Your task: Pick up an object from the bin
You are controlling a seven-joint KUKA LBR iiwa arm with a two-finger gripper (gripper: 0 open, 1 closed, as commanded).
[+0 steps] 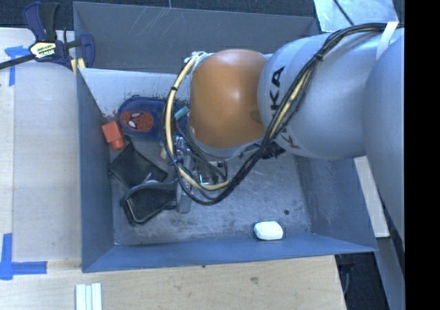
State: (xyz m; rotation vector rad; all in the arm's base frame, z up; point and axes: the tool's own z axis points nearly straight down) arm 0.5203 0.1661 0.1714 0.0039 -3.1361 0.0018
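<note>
The grey metal bin (206, 40) takes up most of the view, and my arm (330, 95) comes into it from the view's right. It ends in the orange cover (223, 99) on my wrist, with yellow and black cables (180, 89) looped round it. That cover hangs over the middle of the floor and hides most of what is beneath it. My claw (183, 195) sits low under its near-left edge, close to the floor. I cannot tell whether it is open or closed, and I see nothing in it.

What matters for the coming move is what lies to the view's left of the claw. A black looped piece (148, 203) is just beside it, possibly touching. Its long axis runs roughly across the bin, left to right, with the claw-side end slightly raised. I judge it the nearest candidate. A grasp would want to close across its short width, so the claw needs a small shift left rather than a long reach.

Behind it, toward the far-left wall, a flat black piece (130, 164) lies tilted, and the two seem to overlap. Farther back a blue Spider-Man disc (139, 119) leans against the wall, with a small orange block (112, 134) just left of it.

A small white lump (268, 231) lies alone by the near wall. It is well apart from the claw, on the opposite side from the black pieces.
</note>
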